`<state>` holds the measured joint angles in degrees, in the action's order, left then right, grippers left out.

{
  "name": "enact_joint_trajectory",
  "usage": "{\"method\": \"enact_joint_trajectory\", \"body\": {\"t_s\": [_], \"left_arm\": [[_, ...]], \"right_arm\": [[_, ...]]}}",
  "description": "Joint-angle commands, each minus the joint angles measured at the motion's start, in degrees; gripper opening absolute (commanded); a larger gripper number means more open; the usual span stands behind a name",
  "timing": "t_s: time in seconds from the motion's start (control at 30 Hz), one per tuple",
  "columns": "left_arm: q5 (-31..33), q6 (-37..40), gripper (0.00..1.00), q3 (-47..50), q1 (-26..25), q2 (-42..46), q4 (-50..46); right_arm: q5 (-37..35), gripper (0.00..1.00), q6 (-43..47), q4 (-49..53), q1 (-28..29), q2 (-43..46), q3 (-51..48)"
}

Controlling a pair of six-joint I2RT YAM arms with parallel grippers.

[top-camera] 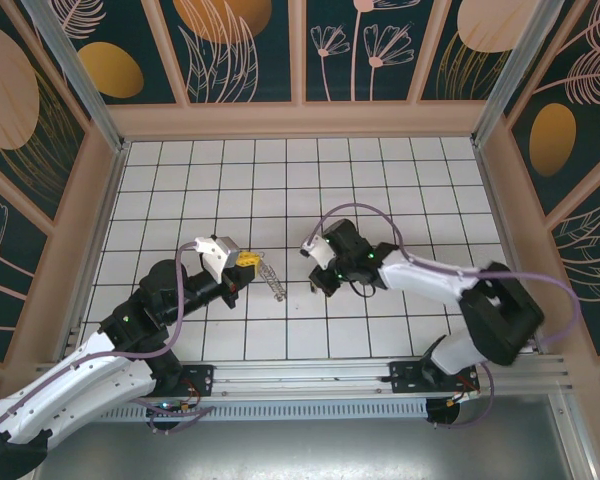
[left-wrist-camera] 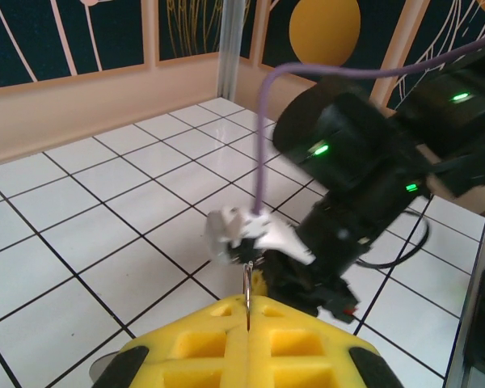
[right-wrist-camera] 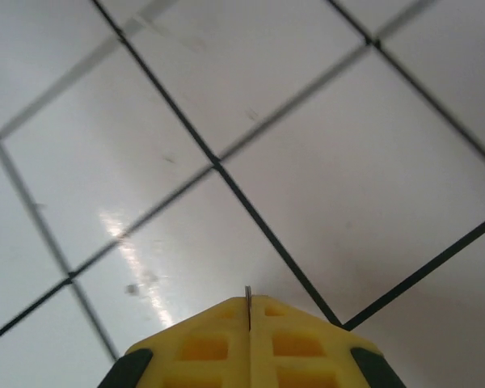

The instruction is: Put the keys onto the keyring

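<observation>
Above table (top-camera: 380, 180) centre | left end effector (left-wrist-camera: 248, 311) clamped shut on keyring (top-camera: 271, 277) | right end effector (right-wrist-camera: 249, 315) closed, pinching thin metal sliver, likely the keys (right-wrist-camera: 247, 293) | both pieces gripped, near but apart | threading not yet done

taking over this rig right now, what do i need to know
Left gripper: shut on the keyring, whose chain-like stretch trails from the tip.
Right gripper: shut, with a thin metal edge between its pads, likely the keys; too small to confirm.
Done: both pieces apparently gripped, with the grippers apart.
Left: bring them together and thread the keys onto the keyring.
</observation>
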<state>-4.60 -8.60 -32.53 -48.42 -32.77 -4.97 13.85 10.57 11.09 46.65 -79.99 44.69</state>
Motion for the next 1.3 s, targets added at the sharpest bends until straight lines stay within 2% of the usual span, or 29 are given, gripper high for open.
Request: {"method": "enact_joint_trajectory", "body": {"t_s": [0.0,0.17,0.27,0.43,0.53,0.9,1.27], "left_arm": [[-1.0,0.5,0.0,-0.2,0.1,0.4,1.4],[-2.1,1.4,0.0,-1.5,0.1,-0.2,1.6],[-6.5,2.7,0.0,-2.7,0.0,-1.0,2.1],[-16.6,4.6,0.0,-4.4,0.1,-3.3,1.8],[-20.4,5.2,0.0,-4.8,0.1,-4.9,1.8],[-24.1,5.5,0.0,-4.4,0.1,-6.1,3.2],[-24.5,6.2,0.0,-4.5,0.1,-7.4,3.5]], "right_arm": [[-0.3,0.0,3.6,-7.6,2.7,10.4,-3.2],[4.0,0.0,4.6,-19.5,5.0,24.5,-9.8],[8.4,0.0,4.4,-22.8,5.1,28.6,-10.9],[15.0,0.0,5.5,-21.8,5.2,30.4,-8.6],[18.1,0.0,5.5,-21.8,5.2,31.3,-7.5],[20.7,0.0,4.4,-18.6,5.2,29.0,-3.5],[21.4,0.0,3.3,-18.8,5.4,27.3,-3.1]]}}
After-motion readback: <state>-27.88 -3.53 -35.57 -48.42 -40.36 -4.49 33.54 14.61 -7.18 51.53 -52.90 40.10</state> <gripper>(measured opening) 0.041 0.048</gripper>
